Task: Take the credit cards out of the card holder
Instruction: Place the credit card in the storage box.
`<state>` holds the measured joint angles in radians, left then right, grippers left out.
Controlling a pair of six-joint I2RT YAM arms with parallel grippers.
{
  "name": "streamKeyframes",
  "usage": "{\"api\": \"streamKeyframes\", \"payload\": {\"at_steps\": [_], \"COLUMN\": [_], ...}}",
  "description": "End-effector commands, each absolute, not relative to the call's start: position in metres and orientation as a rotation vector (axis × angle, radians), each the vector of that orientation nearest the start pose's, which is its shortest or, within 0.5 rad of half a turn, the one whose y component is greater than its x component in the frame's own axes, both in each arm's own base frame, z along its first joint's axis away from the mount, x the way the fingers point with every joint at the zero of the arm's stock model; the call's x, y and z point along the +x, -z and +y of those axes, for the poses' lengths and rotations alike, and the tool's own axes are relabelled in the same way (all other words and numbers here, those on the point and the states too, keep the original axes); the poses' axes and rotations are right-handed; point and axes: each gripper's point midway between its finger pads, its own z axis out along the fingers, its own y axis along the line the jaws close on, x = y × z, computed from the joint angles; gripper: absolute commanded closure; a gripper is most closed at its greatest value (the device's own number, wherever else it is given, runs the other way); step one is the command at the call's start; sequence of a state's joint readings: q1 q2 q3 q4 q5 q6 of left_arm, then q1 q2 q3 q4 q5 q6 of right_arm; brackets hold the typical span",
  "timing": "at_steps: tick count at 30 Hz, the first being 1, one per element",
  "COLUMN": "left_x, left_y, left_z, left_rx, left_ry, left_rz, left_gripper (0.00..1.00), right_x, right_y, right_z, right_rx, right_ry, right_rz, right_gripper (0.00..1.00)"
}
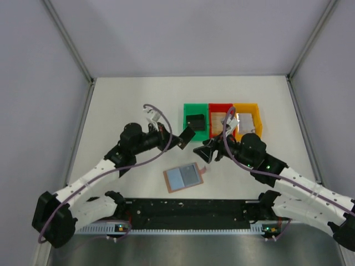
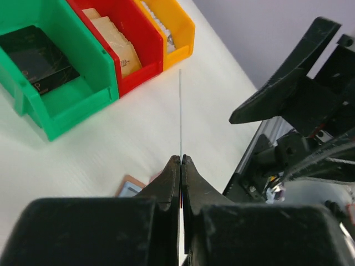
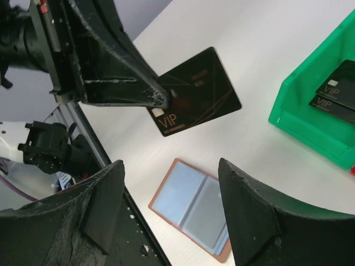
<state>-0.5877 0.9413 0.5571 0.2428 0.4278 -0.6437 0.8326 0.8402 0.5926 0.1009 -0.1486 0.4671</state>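
Black VIP card pinched in my left claw, card holder lying open on the desk

Nearest my bases, the card holder (image 1: pixel 184 178) lies flat and open on the desk (image 1: pixel 127 100), blue-grey pockets up, with a reddish-brown border and a small tab on its right edge. Above it my left claw (image 1: pixel 180 141) is clamped tight on one corner of a black credit card (image 3: pixel 205 88), held clear of the desk. Gold "VIP" lettering reads beside the card's chip, and the finer print is too small to make out. My right claw (image 3: pixel 172 183) faces it with fingers spread apart, gripping nothing. Farther back stand three bins side by side: the green bin (image 1: pixel 195 106) with black cards (image 3: pixel 338 91) inside, their lettering reading "VIP", then the red bin (image 1: pixel 221 106) and the yellow bin (image 1: pixel 247 106).
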Motion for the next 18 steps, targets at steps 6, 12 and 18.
{"api": "streamKeyframes", "payload": {"at_steps": [6, 12, 18], "left_x": [0.273, 0.311, 0.343], "left_y": [-0.212, -0.191, -0.166], "left_z": [-0.295, -0.312, -0.322], "left_rx": [0.976, 1.226, 1.353], "left_ry": [0.923, 0.825, 0.792], "left_rz": [1.805, 1.795, 1.827], "left_gripper": [1.00, 1.00, 1.00], "right_x": [0.188, 0.186, 0.181], "right_y": [-0.227, -0.223, -0.215], "right_z": [0.248, 0.231, 0.228], "right_rx": [-0.533, -0.527, -0.545], "right_ry": [-0.900, -0.832, -0.835], "right_rz": [1.788, 1.773, 1.782], "right_gripper": [0.32, 0.31, 0.31]}}
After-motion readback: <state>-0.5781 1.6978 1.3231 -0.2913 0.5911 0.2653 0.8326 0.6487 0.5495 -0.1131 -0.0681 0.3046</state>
